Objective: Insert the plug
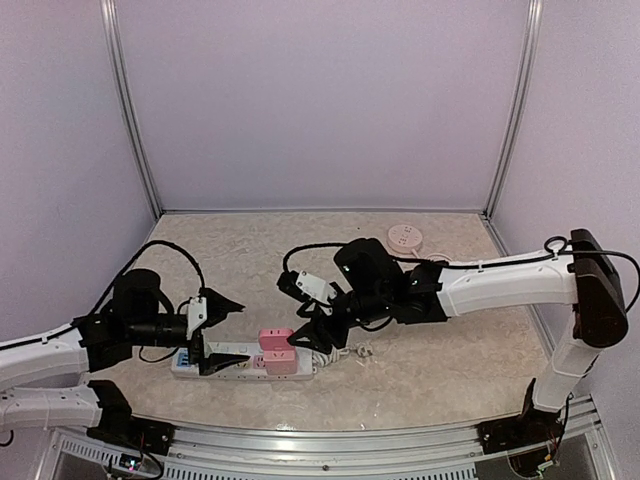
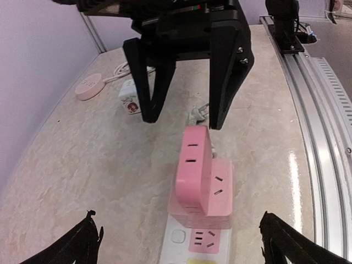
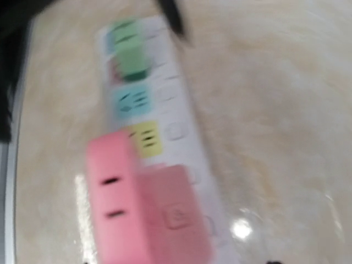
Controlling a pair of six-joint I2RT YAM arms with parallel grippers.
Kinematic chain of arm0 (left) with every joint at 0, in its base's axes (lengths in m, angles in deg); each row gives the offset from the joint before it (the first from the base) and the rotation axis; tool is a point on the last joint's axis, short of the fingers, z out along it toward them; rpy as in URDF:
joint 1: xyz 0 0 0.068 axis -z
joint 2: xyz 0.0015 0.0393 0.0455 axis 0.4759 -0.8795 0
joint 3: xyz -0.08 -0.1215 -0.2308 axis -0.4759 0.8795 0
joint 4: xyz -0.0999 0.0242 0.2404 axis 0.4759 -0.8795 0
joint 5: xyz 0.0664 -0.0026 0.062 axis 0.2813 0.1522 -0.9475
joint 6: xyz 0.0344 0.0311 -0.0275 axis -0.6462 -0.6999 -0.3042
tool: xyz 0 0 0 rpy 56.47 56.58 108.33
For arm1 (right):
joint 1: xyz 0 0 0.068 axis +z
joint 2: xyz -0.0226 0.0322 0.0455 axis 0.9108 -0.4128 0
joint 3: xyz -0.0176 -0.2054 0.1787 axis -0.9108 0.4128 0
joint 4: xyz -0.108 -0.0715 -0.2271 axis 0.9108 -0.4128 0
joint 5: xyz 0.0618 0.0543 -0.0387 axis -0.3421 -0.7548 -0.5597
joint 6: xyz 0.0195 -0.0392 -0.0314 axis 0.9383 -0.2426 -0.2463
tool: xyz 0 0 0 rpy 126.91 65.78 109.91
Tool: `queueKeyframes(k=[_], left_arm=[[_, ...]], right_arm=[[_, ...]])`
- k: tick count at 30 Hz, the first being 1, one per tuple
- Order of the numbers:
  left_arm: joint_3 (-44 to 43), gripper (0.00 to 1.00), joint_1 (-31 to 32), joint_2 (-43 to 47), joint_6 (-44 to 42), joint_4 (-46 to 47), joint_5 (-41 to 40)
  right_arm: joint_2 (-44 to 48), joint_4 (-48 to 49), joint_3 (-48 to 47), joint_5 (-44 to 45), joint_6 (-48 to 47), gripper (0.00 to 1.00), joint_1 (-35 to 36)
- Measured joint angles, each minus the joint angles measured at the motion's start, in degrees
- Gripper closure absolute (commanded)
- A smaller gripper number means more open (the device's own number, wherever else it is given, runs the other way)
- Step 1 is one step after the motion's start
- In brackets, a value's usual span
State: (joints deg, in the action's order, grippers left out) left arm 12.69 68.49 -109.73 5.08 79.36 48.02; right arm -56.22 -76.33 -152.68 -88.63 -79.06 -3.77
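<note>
A pink plug block (image 1: 277,352) stands seated in the right end of the white power strip (image 1: 210,365). My left gripper (image 1: 222,333) is open at the strip's left end, its fingers wide apart either side of the strip (image 2: 179,242), clear of the pink plug (image 2: 201,176). The right gripper (image 2: 184,118) hangs just behind the plug, open, with nothing between its fingers. The right wrist view is blurred; it shows the plug (image 3: 137,209) on the strip (image 3: 176,110), and this gripper's own fingers barely show.
A round pink socket (image 1: 406,237) lies at the back right. A small white box (image 2: 129,99) and a white cable (image 2: 198,113) sit near the right gripper. A metal rail (image 2: 324,143) runs along the near edge. Walls close in the sides and back.
</note>
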Motion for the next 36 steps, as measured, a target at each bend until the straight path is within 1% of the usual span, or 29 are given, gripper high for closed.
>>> queueKeyframes(k=[2, 5, 7, 9, 11, 13, 17, 21, 27, 31, 36], left_arm=[[-3.3, 0.01, -2.4, 3.8, -0.6, -6.2, -2.8], [-9.6, 0.01, -8.2, 7.3, 0.2, -14.3, -8.8], [-13.9, 0.01, -13.6, 8.8, 3.7, -18.3, -14.6], [-16.5, 0.01, -18.7, 10.2, 8.9, -20.2, -20.7], [-16.7, 0.01, -23.6, 13.0, 14.9, -21.1, -25.7], [-15.5, 0.01, -27.2, 17.6, 20.4, -22.2, -29.0], [-12.9, 0.02, -30.3, 27.6, 28.7, -23.1, -30.8], [-11.4, 0.02, -32.0, 33.5, 33.5, -23.3, -30.8], [-9.6, 0.01, -32.2, 37.8, 34.8, -24.3, -31.0], [-9.5, 0.01, -32.3, 38.1, 34.5, -24.1, -31.0], [-9.2, 0.01, -32.3, 37.7, 33.2, -23.7, -31.1]], right_arm=[[1.8, -1.4, 0.0, 3.0, 5.8, 0.52, -0.3], [2.5, -2.2, 1.2, 6.7, 15.7, 0.66, -0.3], [3.2, -1.9, 4.5, 9.9, 22.7, 0.77, 0.3], [3.6, -1.6, 8.9, 12.9, 29.5, 0.84, 1.7], [2.9, -1.2, 12.4, 13.9, 35.1, 0.89, 3.9], [1.0, 0.5, 14.6, 13.5, 40.6, 0.91, 5.4], [-4.7, 4.6, 15.0, 10.6, 47.7, 0.94, 6.8], [-10.0, 6.7, 9.5, 7.4, 50.4, 0.92, 6.6], [-18.2, 8.0, -0.5, 2.9, 52.5, 0.9, 4.0], [-28.1, 7.7, -14.4, 1.2, 52.2, 0.9, -0.6], [-43.6, 8.3, -37.1, -0.6, 52.4, 0.91, -6.4]])
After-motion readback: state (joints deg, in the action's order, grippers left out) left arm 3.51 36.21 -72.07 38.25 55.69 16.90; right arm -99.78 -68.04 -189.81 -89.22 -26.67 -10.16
